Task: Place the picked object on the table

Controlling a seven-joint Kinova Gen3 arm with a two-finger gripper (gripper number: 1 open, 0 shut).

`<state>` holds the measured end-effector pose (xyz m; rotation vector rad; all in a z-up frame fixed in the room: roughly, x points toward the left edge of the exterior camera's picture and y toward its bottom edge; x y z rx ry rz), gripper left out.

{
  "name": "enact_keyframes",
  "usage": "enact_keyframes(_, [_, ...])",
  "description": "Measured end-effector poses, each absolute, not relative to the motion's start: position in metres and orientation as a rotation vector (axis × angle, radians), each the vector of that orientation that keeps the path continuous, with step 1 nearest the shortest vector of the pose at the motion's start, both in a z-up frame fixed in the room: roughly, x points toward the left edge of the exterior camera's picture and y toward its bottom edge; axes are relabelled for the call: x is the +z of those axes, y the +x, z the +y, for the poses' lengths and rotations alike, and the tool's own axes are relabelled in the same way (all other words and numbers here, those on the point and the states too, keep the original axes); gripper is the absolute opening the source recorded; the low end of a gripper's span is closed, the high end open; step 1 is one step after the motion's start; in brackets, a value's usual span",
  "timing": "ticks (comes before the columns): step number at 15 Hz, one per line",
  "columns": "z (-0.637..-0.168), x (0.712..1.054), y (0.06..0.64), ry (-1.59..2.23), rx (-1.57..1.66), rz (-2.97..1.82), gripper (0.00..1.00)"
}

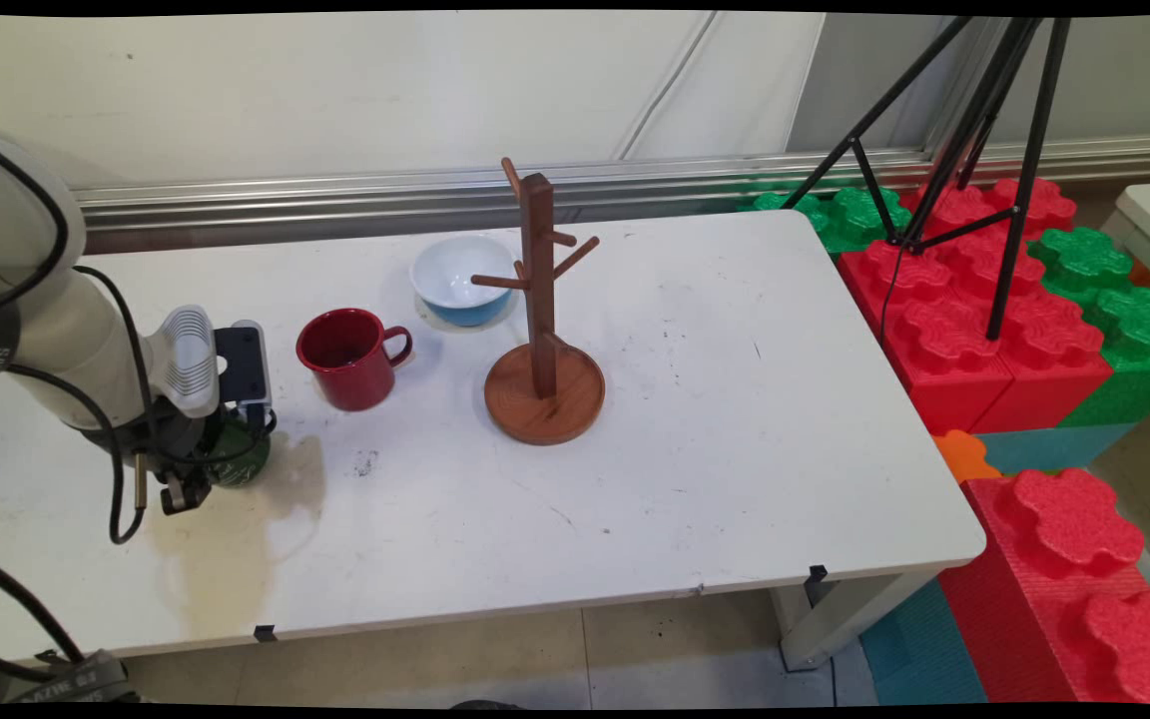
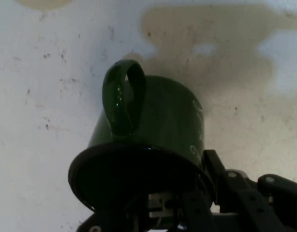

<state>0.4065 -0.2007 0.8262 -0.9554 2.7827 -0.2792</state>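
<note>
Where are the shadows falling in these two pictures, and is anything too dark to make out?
Main view: the arm's shadow spreads right of the green mug on the table. Hand view: a broad shadow lies beyond the mug; its mouth is too dark to read.

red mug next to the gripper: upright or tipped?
Upright. The red mug stands on its base on the table, open mouth up, handle toward the wooden mug tree.

Red enamel mug (image 1: 350,358) on white table (image 1: 755,439). White-and-blue bowl (image 1: 462,278) at its 2 o'clock, wooden mug tree (image 1: 543,330) at 3 o'clock.
</note>
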Motion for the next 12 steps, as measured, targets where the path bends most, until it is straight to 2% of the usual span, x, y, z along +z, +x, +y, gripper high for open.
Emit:
enact_keyframes(3, [-0.2032,0.8229,0.4043,-0.965,-0.273,2.782,0.0])
enact_keyframes(4, [-0.2038,0.8223,0.4038,-0.968,-0.272,2.782,1.0])
enact_keyframes(12, [-0.2074,0.8223,0.3973,-0.981,-0.281,2.801,1.0])
